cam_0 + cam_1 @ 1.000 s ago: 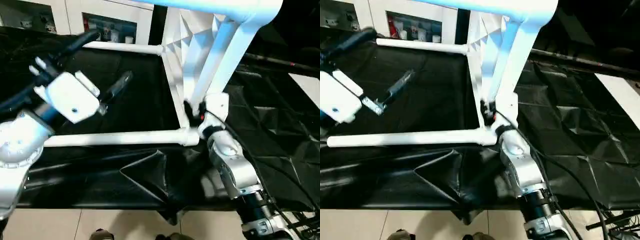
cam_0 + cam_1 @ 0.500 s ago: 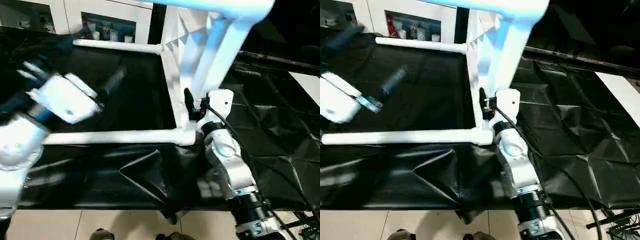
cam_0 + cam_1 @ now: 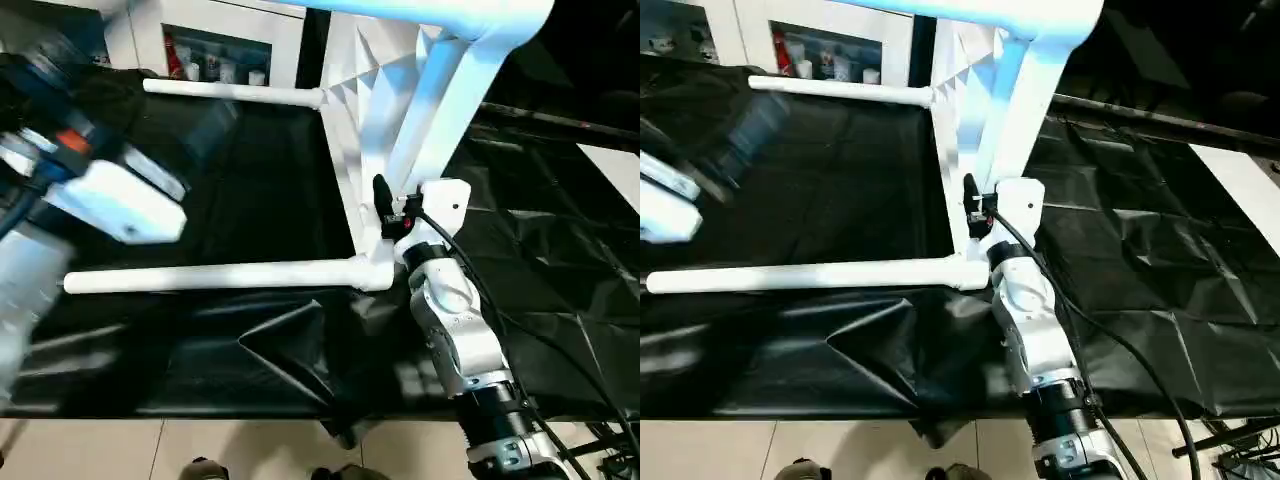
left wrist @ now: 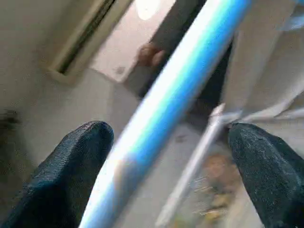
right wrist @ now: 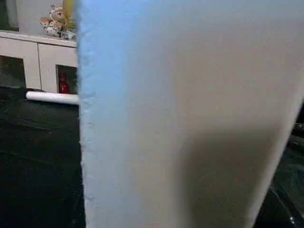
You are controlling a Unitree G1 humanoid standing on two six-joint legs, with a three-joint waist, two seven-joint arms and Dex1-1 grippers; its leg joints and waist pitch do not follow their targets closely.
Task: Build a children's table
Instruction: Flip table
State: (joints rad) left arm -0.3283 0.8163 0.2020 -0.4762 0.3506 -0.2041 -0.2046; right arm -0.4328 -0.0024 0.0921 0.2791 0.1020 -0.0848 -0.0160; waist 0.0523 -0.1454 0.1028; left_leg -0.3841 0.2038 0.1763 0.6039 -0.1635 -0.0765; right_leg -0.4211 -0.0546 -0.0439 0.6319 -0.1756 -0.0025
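Two legs (image 3: pixel 215 275) jut sideways from the children's table (image 3: pixel 375 110), tipped on edge just ahead of the right pincer (image 3: pixel 385 212); whether that pincer grips, I cannot tell. Left pincer (image 4: pixel 161 156) gapes empty. Light, stiff, slick plastic: take it near a corner socket.

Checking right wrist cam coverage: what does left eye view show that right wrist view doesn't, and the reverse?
Left eye adds: the ribbed underside of the table top standing on edge, the near leg lying level over the black sheet, and the right gripper at the table top's lower near corner.
Right wrist adds: stuffed toys on top of the white cabinet.
Both: the table top's edge (very close in the wrist view), the far leg, the cabinet, the black sheet.
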